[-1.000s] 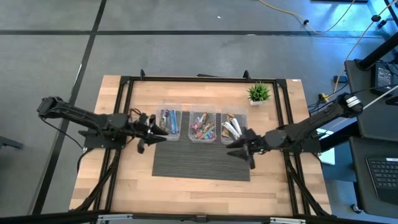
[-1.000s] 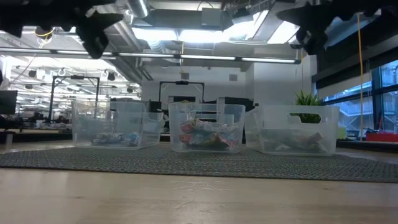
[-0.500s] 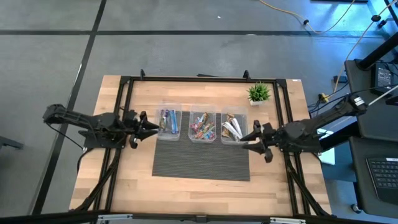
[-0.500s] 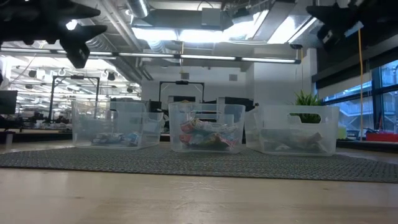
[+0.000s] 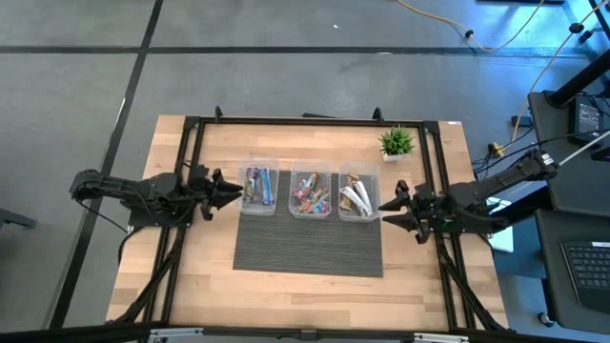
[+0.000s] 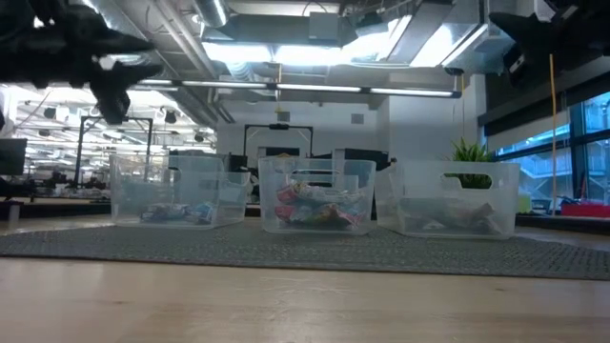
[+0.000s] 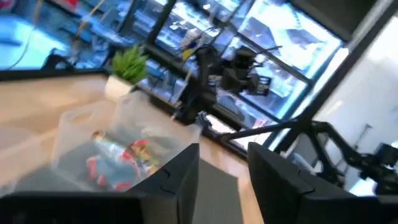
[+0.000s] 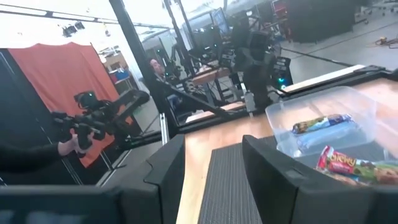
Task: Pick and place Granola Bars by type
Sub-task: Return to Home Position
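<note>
- Check the left gripper (image 5: 232, 193): its fingers are spread with nothing between them. It hangs just beside the outer wall of the left clear square plastic bin (image 5: 260, 169).
- Check the right gripper (image 5: 386, 207): its fingers are likewise parted and empty. It hangs just beside the outer wall of the right clear square plastic bin (image 5: 356, 172).
- Locate the small foil-wrapped Granola Bars (image 5: 310, 193): every visible bar lies inside a bin. Blue bars are in the left bin, multicoloured in the middle clear square plastic bin (image 5: 311, 171), and tan-gold and pale in the right. None shows on the dark grey ribbed mat (image 5: 310, 250).
- Note the governing relation: the row of bins lies between the two grippers, and each gripper points inward at it. Home most likely lies outward, away from the bins, so you should not need to cross a bin wall.
</note>
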Action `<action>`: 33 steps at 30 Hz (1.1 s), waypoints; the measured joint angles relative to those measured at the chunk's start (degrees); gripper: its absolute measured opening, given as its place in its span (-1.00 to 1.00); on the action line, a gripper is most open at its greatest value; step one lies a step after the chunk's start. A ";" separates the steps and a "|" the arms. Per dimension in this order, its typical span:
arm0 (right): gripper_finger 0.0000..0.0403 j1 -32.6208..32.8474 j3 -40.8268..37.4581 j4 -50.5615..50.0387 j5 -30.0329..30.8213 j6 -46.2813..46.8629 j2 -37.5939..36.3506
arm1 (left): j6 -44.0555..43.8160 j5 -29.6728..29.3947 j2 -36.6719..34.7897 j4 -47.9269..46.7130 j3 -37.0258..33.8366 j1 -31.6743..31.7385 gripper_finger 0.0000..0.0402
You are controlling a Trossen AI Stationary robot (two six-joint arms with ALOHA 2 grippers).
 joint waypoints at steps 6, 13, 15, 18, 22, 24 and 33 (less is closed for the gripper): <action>-0.19 0.00 -2.03 0.82 0.09 -1.24 -1.57 | -0.80 1.34 0.51 -0.81 -0.02 2.30 -0.35; -0.19 0.00 -9.46 8.39 -0.04 -2.42 -6.88 | 0.29 2.75 0.55 -0.63 -0.02 4.62 -0.35; -0.19 0.00 -9.92 6.54 -0.13 -2.46 -8.86 | 0.63 3.20 0.53 -0.59 -0.02 5.25 -0.35; -0.19 0.00 -9.92 5.53 -0.18 -4.11 -11.20 | 0.76 4.36 0.53 -0.60 -0.02 6.21 -0.35; -0.19 0.00 -9.92 1.13 0.51 -5.91 -14.59 | 2.29 4.51 0.53 -0.61 -0.02 6.82 -0.35; -0.19 0.00 -9.92 -1.95 1.58 -5.94 -16.83 | 3.34 4.32 0.53 -0.63 -0.02 6.80 -0.35; -0.19 -0.09 -9.82 -12.12 4.15 -8.90 -25.94 | 4.81 4.13 0.55 -0.75 -0.02 6.78 -0.35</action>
